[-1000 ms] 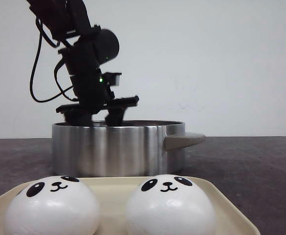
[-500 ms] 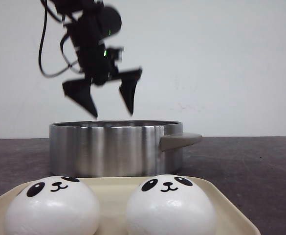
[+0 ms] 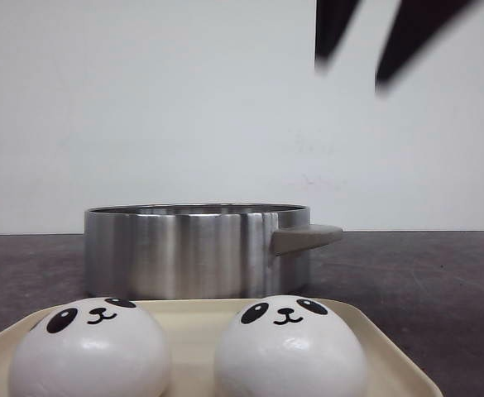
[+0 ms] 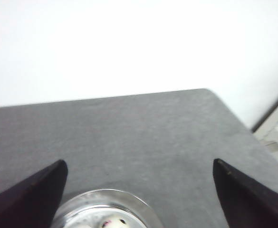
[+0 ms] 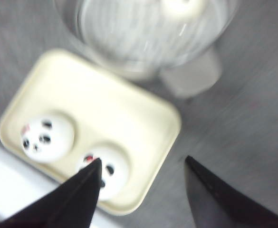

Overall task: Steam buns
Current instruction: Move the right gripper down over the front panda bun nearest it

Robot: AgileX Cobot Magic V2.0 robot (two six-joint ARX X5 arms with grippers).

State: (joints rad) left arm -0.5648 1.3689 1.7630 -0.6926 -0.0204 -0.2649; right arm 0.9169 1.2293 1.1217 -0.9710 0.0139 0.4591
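R claw [image 5: 141,178] released, nothing betw fingers; two buns [image 5: 47,137] on tray [image 5: 143,123] below. L claw [image 4: 139,190] released above pot [image 4: 105,209].

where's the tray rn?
The cream tray sits nearest the camera in the front view, directly before the steel pot, with two buns on it: one left, one right.

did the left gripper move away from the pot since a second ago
Yes. It was down at the pot's rim, then rose above it, and is now gone from the front view. The left wrist view shows the left gripper open, high over the pot.
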